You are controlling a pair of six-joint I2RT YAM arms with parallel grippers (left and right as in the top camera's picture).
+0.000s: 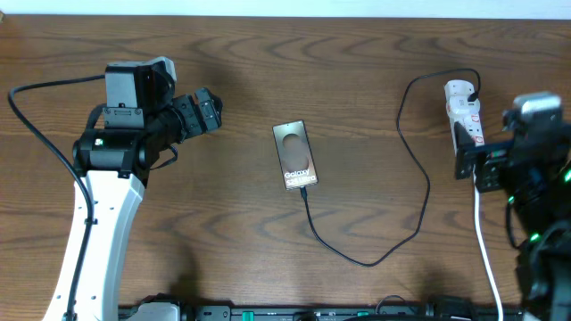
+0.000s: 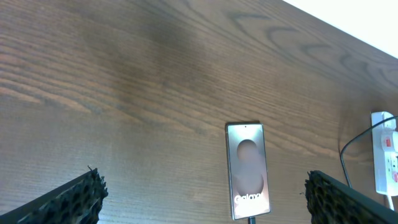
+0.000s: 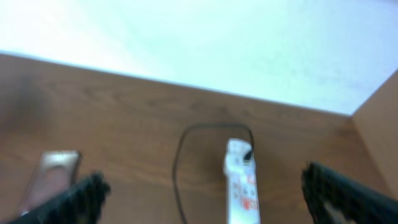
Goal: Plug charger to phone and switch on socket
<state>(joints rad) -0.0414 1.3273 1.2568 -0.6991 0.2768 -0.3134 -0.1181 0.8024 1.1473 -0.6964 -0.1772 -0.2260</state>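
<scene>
Dark wood surface [image 1: 223, 232]: phone [image 1: 294, 153] cabled, socket [image 1: 463, 107] next.
My left fingers [image 2: 68, 199] hang open facing the central phone, charger [image 1: 419, 205] apparently in its near end; my right fingers [image 3: 339, 190], also open, hover by the far-right socket, high above the table.

The table [image 1: 223, 232] was dark grained wood with a dull sheen. The phone [image 1: 295, 155] looked glossy, catching glare. The socket [image 1: 464, 109] was smooth white plastic. The left gripper [image 2: 202, 190] had rough, dimpled black pads [image 2: 68, 200].
</scene>
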